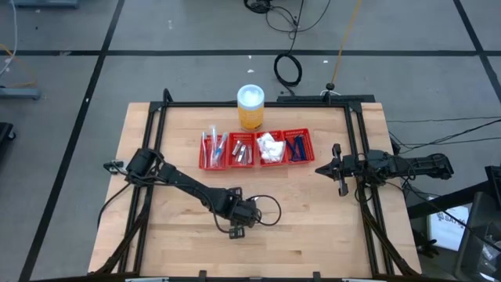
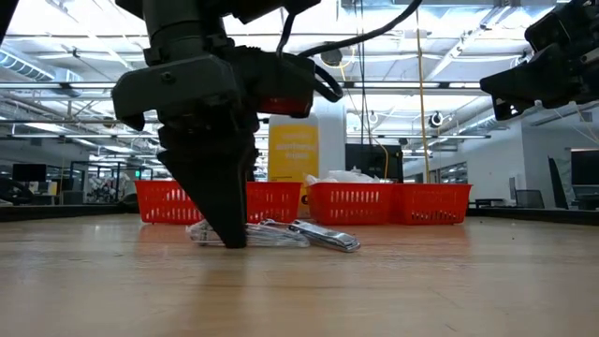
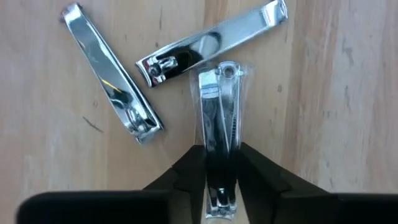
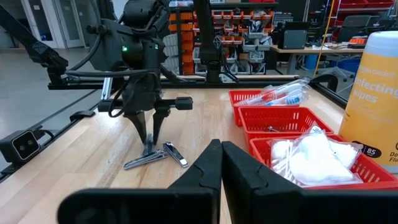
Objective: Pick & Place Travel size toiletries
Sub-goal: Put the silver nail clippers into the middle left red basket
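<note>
A wrapped nail clipper (image 3: 219,118) lies flat on the table (image 1: 313,219), its long axis running straight out from between the left gripper's (image 3: 219,186) fingers, which clamp its near end. Two bare clippers (image 3: 112,81) lie just beyond the fingertips. The right gripper (image 4: 219,155), fingers together, waits well apart.

The tray (image 1: 256,149) sat mid-bench (image 1: 313,219), the jar (image 1: 250,106) just behind it. In front of the tray lay three clippers (image 3: 217,124) — two (image 3: 112,81) loose, one between the left pincer's (image 3: 221,180) fingers, touching the bench. The right pincer (image 1: 338,169) hung right of the tray — well apart.
</note>
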Controlling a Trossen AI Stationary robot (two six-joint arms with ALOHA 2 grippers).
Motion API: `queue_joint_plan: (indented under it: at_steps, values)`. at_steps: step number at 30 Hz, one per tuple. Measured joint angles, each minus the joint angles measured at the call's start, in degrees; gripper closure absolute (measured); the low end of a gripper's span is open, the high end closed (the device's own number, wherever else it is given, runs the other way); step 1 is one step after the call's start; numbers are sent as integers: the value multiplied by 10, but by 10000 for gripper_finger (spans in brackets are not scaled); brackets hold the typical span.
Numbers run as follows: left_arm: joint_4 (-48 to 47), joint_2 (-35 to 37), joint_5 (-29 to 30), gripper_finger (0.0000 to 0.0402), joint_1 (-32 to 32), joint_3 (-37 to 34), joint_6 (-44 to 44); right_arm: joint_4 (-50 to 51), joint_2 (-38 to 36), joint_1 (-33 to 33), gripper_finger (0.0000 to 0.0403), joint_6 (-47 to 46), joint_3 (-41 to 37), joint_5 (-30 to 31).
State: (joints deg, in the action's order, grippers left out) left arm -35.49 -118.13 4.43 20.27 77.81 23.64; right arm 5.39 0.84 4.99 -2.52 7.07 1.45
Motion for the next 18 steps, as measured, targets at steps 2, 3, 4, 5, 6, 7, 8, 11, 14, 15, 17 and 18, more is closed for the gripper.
queue_joint_plan:
  at_steps: [2,3,4,5,6,7,8,11,14,15,17,18]
  values:
    - [-1,0,3,336,0,-1,0,0,0,0,403,0,0,0]
    - [-1,0,3,345,0,0,0,0,0,0,403,0,0,0]
    - [-1,0,3,353,0,-1,0,0,0,0,403,0,0,0]
    - [-1,0,3,359,0,0,0,0,0,0,403,0,0,0]
    - [-1,0,3,363,0,-1,0,0,0,0,403,0,0,0]
    - [-1,0,3,364,0,-1,-1,0,0,0,403,0,0,0]
    - [-1,0,3,364,0,-1,-3,0,0,0,403,0,0,0]
    - [-2,0,3,350,0,-1,-6,0,0,0,403,0,0,0]
    - [-2,0,1,335,0,-1,-13,0,0,0,403,0,0,0]
    - [-2,0,1,336,0,-1,-16,0,0,0,403,0,0,0]
    - [-2,0,1,344,0,-1,-22,0,0,0,403,0,0,0]
    - [-2,0,1,351,0,-1,-24,0,0,0,403,0,0,0]
